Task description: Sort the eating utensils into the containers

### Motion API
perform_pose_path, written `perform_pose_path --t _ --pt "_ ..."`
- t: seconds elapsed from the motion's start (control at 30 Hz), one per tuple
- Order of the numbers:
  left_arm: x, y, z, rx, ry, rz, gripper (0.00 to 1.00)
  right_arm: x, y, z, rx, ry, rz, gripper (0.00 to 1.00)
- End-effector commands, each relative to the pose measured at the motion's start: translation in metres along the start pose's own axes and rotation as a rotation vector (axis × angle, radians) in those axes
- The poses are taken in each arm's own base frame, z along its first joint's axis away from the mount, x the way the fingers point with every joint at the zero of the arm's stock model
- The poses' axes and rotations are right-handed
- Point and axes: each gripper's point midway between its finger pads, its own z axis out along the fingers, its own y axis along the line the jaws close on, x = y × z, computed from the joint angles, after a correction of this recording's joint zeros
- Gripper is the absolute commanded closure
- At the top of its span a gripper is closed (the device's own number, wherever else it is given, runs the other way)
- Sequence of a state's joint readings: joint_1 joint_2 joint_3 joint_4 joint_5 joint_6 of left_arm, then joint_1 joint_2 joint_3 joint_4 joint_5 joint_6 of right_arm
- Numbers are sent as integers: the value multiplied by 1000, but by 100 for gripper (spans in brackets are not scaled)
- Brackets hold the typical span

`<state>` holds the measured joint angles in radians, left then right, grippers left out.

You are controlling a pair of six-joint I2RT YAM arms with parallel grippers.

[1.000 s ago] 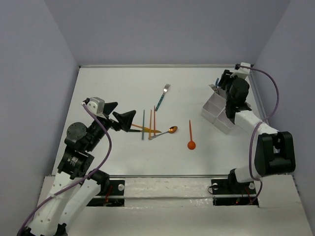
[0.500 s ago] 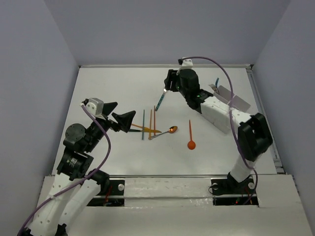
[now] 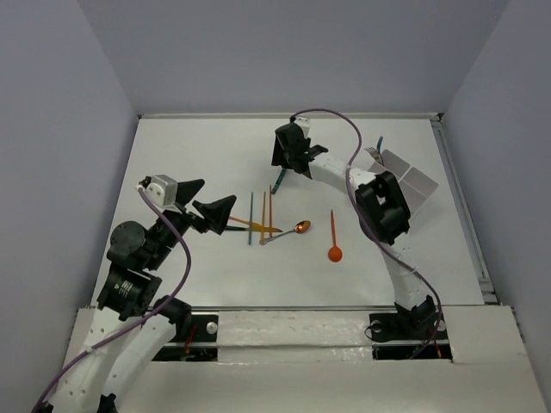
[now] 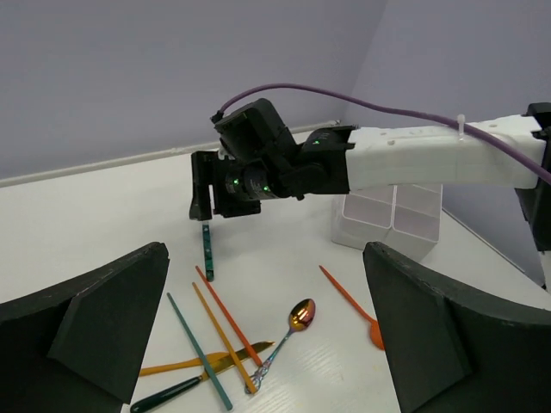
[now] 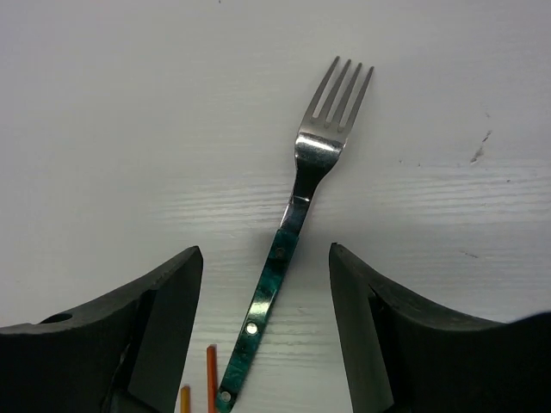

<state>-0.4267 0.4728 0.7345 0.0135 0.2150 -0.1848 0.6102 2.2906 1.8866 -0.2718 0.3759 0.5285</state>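
Observation:
The teal-handled fork (image 5: 280,258) lies flat on the table between my right gripper's (image 5: 265,254) open fingers, tines pointing away. From above, the right gripper (image 3: 291,157) hovers over the fork's head; the handle (image 3: 277,183) shows below it. The white divided container (image 3: 405,176) stands at the right, a utensil handle (image 3: 379,143) poking out. The coppery spoon (image 3: 298,227), orange spoon (image 3: 334,243), and green (image 3: 250,217) and orange sticks (image 3: 264,215) lie mid-table. My left gripper (image 3: 211,211) is open and empty, left of the sticks.
A gold knife (image 4: 207,360) and a dark-handled utensil (image 4: 172,392) lie crossed under the sticks. The right arm (image 4: 413,163) stretches across the table between the container (image 4: 387,219) and the fork. Walls enclose the table on three sides.
My right arm swung left from the container to above the teal-handled fork. The left arm barely moved.

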Motion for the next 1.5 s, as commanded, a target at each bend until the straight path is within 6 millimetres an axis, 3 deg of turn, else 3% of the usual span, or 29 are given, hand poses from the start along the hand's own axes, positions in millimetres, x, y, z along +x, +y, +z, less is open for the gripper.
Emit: perform_pose_path --t 0.0,0.07,0.17,0.33,0.5,0.57,0.67,0.8,0.87,0.93,1.0,1.07,1.1,1.13,1.17,1.23,1.27,1.3,1.37,1.4,1.43,1.47 --pt "-13 -13 0 56 -52 0 1 4 11 4 22 24 35 33" --pt "-13 -15 -2 67 -55 1 1 19 8 15 37 60 27 33" --pt "-14 -18 -3 74 -58 1 1 25 5 19 61 80 28 35" --pt "-14 -19 -5 79 -59 0 1 38 -7 27 111 94 5 50" --pt "-15 -22 -6 88 -60 2 1 44 -20 32 178 107 -42 56" --pt "-14 -21 -6 85 -57 0 1 46 -25 30 190 107 -57 63" --pt "-15 -24 -7 93 -60 2 1 55 -38 25 218 123 -98 65" --pt "-15 -23 -7 92 -61 0 1 63 -72 19 282 140 -154 70" --pt "-16 -24 -7 95 -63 1 1 64 -77 14 256 152 -150 83" --pt "-15 -23 -7 91 -61 1 1 54 -76 12 227 138 -142 98" --pt "-14 -23 -6 89 -58 1 1 45 -70 10 191 116 -164 100" --pt "-12 -22 -5 89 -52 0 1 18 -57 5 128 65 -148 100" --pt "-12 -22 -5 89 -51 1 1 3 -47 0 90 36 -150 100" --pt "-11 -22 -4 87 -48 -1 1 -30 -32 -13 12 -35 -113 100" --pt "-11 -22 -4 85 -48 1 1 -41 -27 -22 -20 -63 -110 100" --pt "-10 -21 -4 83 -44 2 1 -79 -18 -46 -79 -173 -76 100" --pt "-10 -20 -3 79 -44 1 1 -113 -14 -80 -112 -256 -57 100" --pt "-9 -20 -3 80 -40 1 1 -111 -27 -88 -99 -262 -54 100" --pt "-8 -20 -2 82 -35 0 1 -138 -35 -118 -118 -372 -20 100" --pt "-7 -21 -1 87 -32 0 1 -166 -46 -156 -131 -454 15 100" --pt "-6 -21 -1 88 -29 -2 1 -159 -69 -159 -90 -471 26 100" --pt "-6 -21 0 90 -28 -2 1 -164 -82 -172 -70 -506 41 100"
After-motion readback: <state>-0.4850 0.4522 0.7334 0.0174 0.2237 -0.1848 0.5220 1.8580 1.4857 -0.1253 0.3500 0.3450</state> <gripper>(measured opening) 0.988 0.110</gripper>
